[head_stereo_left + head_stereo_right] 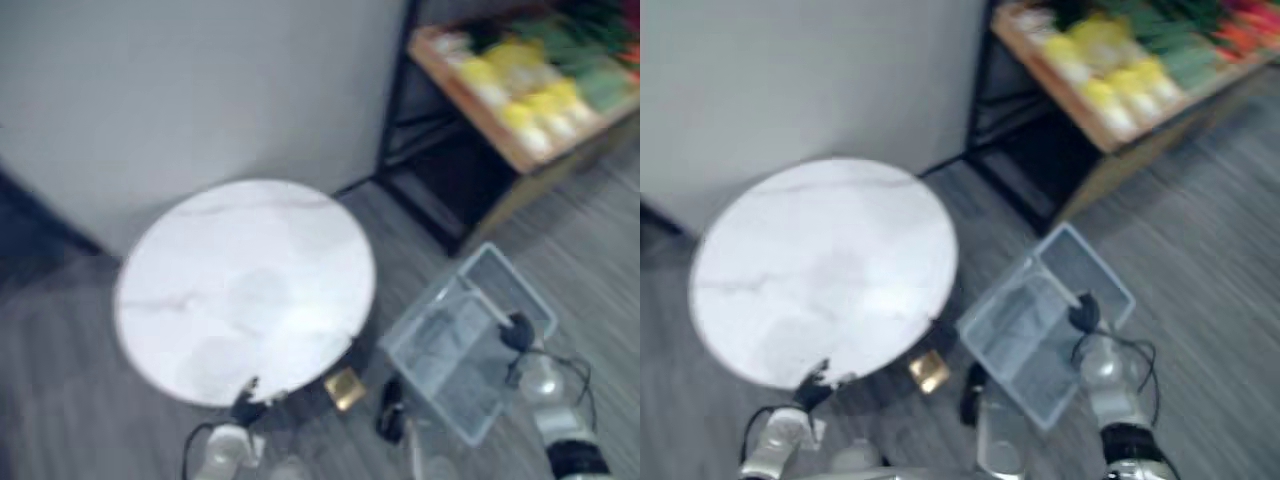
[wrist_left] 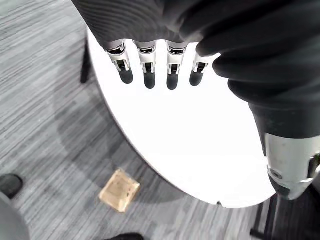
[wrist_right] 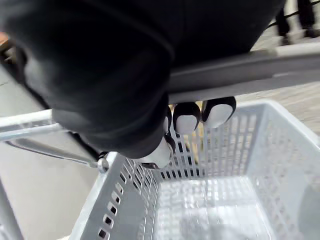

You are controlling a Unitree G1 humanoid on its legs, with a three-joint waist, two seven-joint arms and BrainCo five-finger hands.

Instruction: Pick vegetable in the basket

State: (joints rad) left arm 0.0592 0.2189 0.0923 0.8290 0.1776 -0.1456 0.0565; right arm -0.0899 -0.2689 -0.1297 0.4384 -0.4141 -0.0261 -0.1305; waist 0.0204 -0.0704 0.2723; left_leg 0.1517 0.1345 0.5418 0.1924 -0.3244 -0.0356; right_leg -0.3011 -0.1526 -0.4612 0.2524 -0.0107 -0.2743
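Note:
A grey plastic basket (image 1: 455, 352) hangs low over the floor at the right, and I see nothing inside it (image 3: 215, 210). My right hand (image 1: 518, 332) is shut on the basket's handle (image 3: 240, 70), fingers curled round the bar. Yellow and green vegetables (image 1: 530, 75) lie on a wooden shelf (image 1: 1095, 125) at the far upper right, well away from both hands. My left hand (image 1: 245, 405) hovers at the near edge of the round table, and its fingers (image 2: 147, 67) are straight and hold nothing.
A round white marble-look table (image 1: 245, 290) stands front left before a pale wall. A small tan block (image 2: 119, 190) lies on the grey floor beside the table's base. A dark frame (image 1: 440, 190) holds up the shelf.

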